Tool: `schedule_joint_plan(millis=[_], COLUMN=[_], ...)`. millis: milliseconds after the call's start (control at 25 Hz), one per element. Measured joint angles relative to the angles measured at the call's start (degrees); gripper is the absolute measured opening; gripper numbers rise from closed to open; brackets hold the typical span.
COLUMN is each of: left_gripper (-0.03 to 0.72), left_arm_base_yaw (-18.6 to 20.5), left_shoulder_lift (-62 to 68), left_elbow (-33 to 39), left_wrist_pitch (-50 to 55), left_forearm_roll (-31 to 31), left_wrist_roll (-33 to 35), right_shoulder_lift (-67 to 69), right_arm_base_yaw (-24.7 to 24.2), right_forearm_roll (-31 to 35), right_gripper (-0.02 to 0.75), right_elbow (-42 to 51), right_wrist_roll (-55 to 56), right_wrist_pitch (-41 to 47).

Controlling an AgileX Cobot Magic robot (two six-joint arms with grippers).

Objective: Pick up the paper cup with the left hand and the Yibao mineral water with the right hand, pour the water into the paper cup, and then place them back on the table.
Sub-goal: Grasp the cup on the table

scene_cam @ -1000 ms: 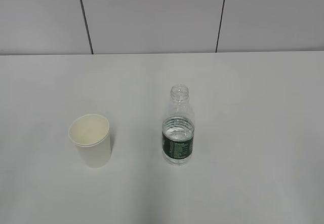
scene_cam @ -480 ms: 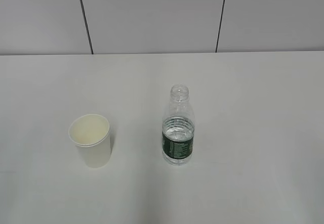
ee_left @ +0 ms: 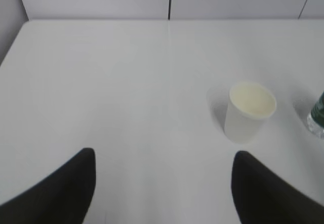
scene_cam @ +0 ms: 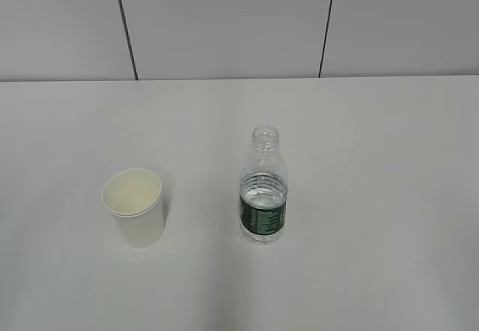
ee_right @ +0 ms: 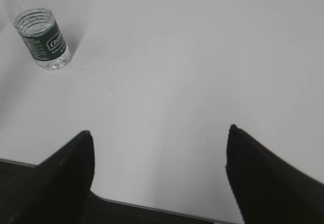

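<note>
Left pincer (ee_left: 162, 183): fingers spread wide apart, nothing between them, held above bare worktop (ee_left: 101, 92). Right pincer (ee_right: 159, 176): likewise spread wide and empty, poised over the worktop's near edge, whose dark border shows under the fingers. Neither arm appears in the exterior view, so both sit back from the objects.

Paper cup (ee_left: 249, 111): upright, mouth open, ahead of the left pincer and off to its right, well apart from the fingertips. In the exterior view the paper cup (scene_cam: 135, 207) stands left of centre, toward the near edge.

Yibao mineral water (ee_right: 41, 31): upright, uncapped, long axis vertical, ahead of the right pincer and far to its left. In the exterior view the bottle (scene_cam: 263, 189) stands near the middle of the worktop, right of the cup and clearly apart from it. Water fills only its lower part, level about at the top of the green label.

Judgement: task not begun; both objects untouched. Each arm is nearer its own target. Next move likely calls for inward-diagonal approaches: left arm forward-right, right arm forward-left, with side grasps on both upright bodies.
</note>
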Motion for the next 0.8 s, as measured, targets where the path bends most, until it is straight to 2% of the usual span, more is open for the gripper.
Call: schedule_joint_plan(millis=[200, 440, 640, 800], left_gripper=[0.546, 0.546, 0.546, 0.546], left_arm_base_yaw=[0.0, 0.0, 0.0, 0.0], left_shoulder_lift=[0.0, 2.3, 7.4, 13.9], left_elbow=[0.5, 5.4, 9.6, 10.4], left_wrist_pitch=[-12.9, -23.6, -35.4, -43.2], left_forearm_roll=[0.1, 0.2, 0.5, 3.3], left_wrist_roll=[0.0, 0.0, 0.0, 0.0], right_shoulder_lift=[0.0, 0.0, 0.0, 0.0], right_arm_base_yaw=[0.0, 0.0, 0.0, 0.0], right_forearm_roll=[0.0, 0.0, 0.0, 0.0], right_gripper=[0.593, 0.593, 0.593, 0.593], right_elbow=[0.0, 0.0, 0.0, 0.0], right_wrist_roll=[0.0, 0.0, 0.0, 0.0], right_wrist_pitch=[0.0, 0.0, 0.0, 0.0])
